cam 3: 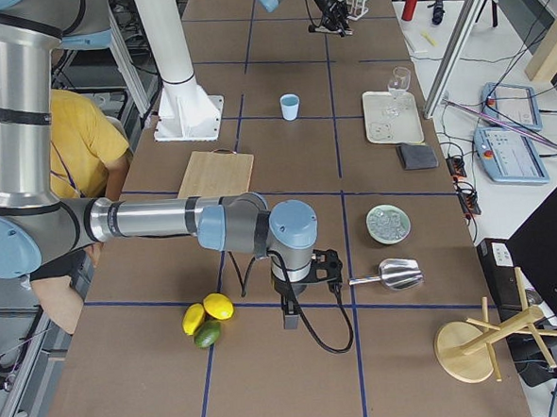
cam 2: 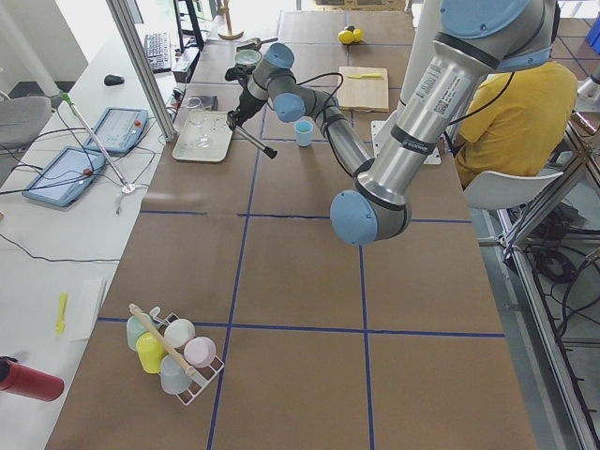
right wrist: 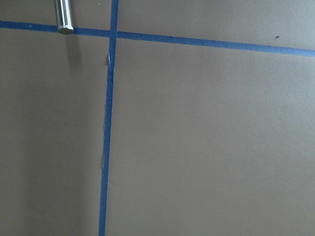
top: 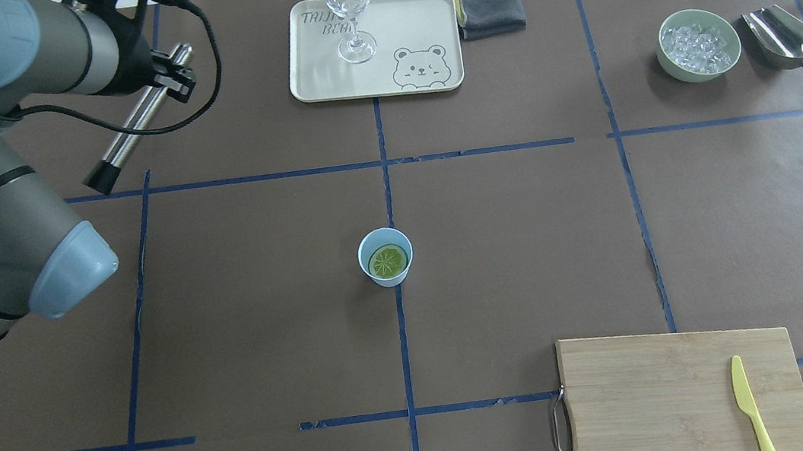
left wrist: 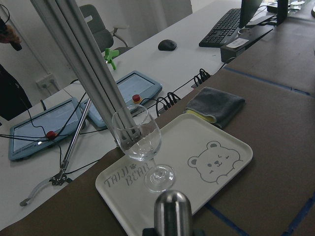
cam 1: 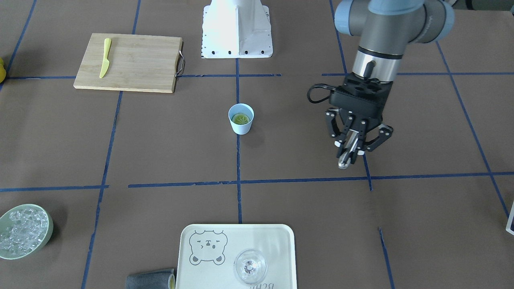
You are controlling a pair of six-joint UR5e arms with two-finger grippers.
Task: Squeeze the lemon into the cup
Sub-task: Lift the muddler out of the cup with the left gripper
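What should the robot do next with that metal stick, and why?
Probably swing the left claw away from the cup and set the metal rod down. The lemon slice already lies inside the cup, and the claw grips the rod well off to the side, so nothing is pressing the lemon now.

Soft even light, faint shadows; my base (cam 1: 237, 30) glares blown-out white; the metal rod (left wrist: 173, 212) in my left gripper (cam 1: 350, 152) blurs close to the dim wrist lens
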